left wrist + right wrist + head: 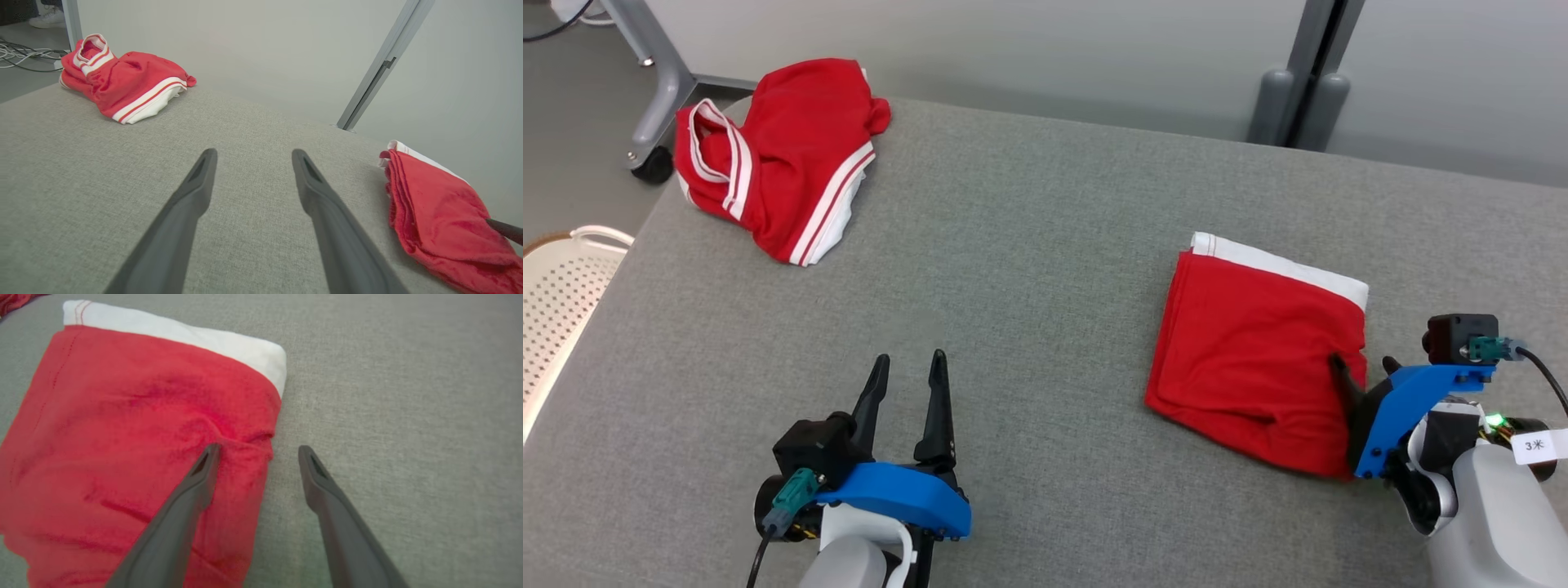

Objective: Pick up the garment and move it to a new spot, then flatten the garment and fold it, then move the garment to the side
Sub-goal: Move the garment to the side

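A red garment [1250, 343] with a white band lies folded into a rough square on the right of the grey table [1045, 245]. It also shows in the left wrist view [433, 208] and close up in the right wrist view [122, 416]. My right gripper [1364, 362] [258, 449] is open at its right edge: one finger rests on the red cloth, the other is over bare table. A second red garment [776, 155] [126, 81] with white stripes sits crumpled at the far left corner. My left gripper [911, 358] [254, 152] is open over bare table near the front.
A white perforated basket [556, 286] stands off the table's left edge. A grey frame leg with a caster [654, 90] is behind the far left corner, and cables [20, 55] lie on the floor there. A pale wall with grey posts [1298, 90] runs behind the table.
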